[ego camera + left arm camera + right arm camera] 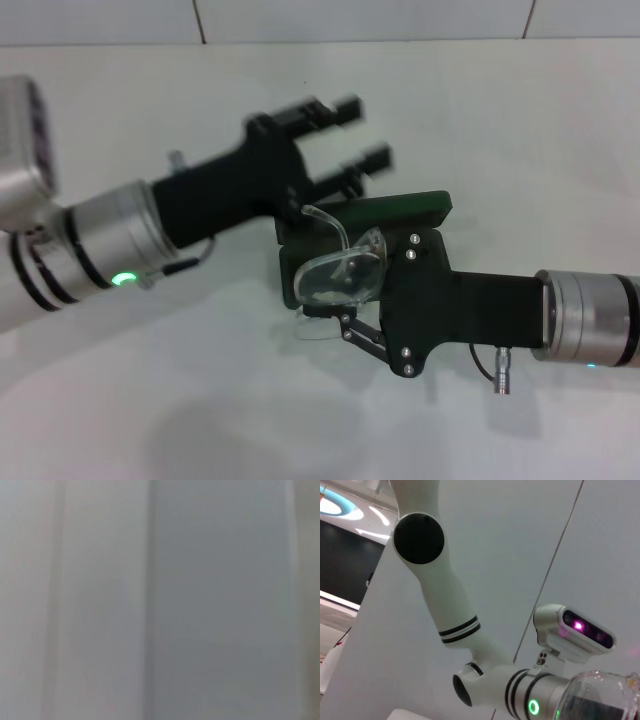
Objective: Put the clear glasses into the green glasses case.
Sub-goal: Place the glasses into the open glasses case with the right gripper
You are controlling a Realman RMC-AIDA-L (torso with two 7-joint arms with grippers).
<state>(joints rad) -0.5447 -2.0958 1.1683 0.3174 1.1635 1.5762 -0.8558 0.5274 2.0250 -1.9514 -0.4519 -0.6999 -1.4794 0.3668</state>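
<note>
Clear plastic glasses [340,268] sit pinched in the right end effector [335,300] above the green glasses case [400,212]; left end effector [350,135] open, empty. Next, probably lowering them in.

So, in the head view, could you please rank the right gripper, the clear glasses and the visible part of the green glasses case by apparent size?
1. right gripper, nearer the camera
2. green glasses case, mostly hidden, so its true size is unsure
3. clear glasses
</note>
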